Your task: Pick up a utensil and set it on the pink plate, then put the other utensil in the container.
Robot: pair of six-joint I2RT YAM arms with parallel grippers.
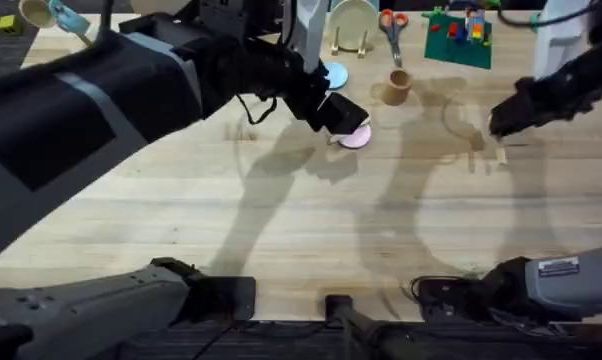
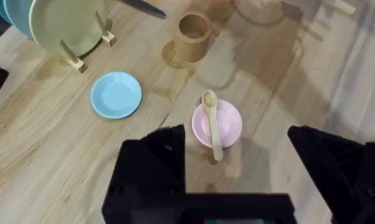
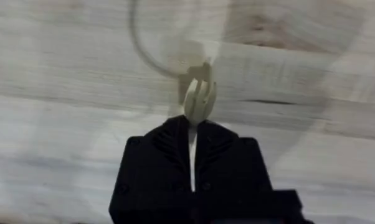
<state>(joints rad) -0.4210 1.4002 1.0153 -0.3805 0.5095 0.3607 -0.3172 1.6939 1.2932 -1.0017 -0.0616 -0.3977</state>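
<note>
Matt pale wooden spoon (image 2: 211, 124) on smooth pink plate (image 2: 228, 121), grained wooden table (image 2: 50, 162).

light blue plate (image 2: 116, 94) flat on the counter (image 2: 44, 155), green plate (image 2: 66, 23) upright in a rack, scissors (image 1: 392, 27) and what looks like lego (image 1: 459, 32) further back

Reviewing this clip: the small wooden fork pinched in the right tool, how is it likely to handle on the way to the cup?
The fork looks thin, flat wood, so probably stiff and very light. The right tool is shut on its handle with the tines sticking out, so it might pivot if bumped. The cup looks small and light and may tip if nudged.
</note>
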